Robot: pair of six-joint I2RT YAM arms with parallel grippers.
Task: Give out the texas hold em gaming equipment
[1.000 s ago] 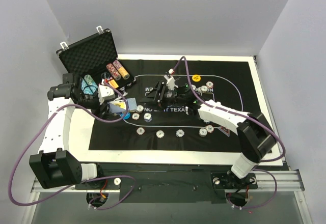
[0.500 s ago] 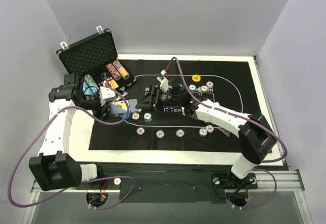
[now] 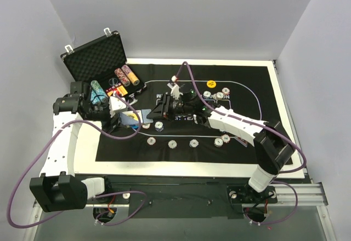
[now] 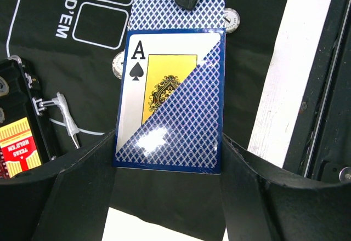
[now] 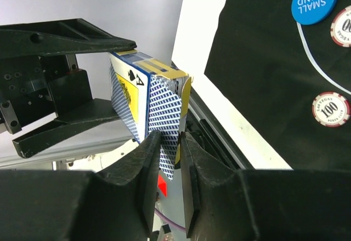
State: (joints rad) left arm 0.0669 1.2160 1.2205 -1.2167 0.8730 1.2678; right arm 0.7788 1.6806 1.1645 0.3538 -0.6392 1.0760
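Note:
My left gripper [image 4: 167, 142] is shut on a blue card box [image 4: 170, 98] with an ace of spades on its face, held above the mat's left end [image 3: 131, 118]. The box's blue-patterned lid flap sticks out at its far end. My right gripper [image 5: 170, 142] is shut on that lid flap, beside a yellow flap; it meets the box from the right [image 3: 148, 114]. Several poker chips [image 3: 172, 143] lie in a row on the black mat [image 3: 247, 126]. A yellow button [image 3: 211, 84] and a blue small-blind button [image 5: 313, 0] also lie on the mat.
The open black case [image 3: 96, 60] stands at the back left with chip stacks [image 3: 129, 75] and a red card box [image 3: 118, 90] inside. More chips [image 3: 219, 95] sit near the oval's right end. The white table border [image 3: 285, 115] rims the mat.
My right arm has swung left to the box in my left gripper, and its jaws have shut on the protruding lid flap. The left arm shifted slightly, still holding the box.

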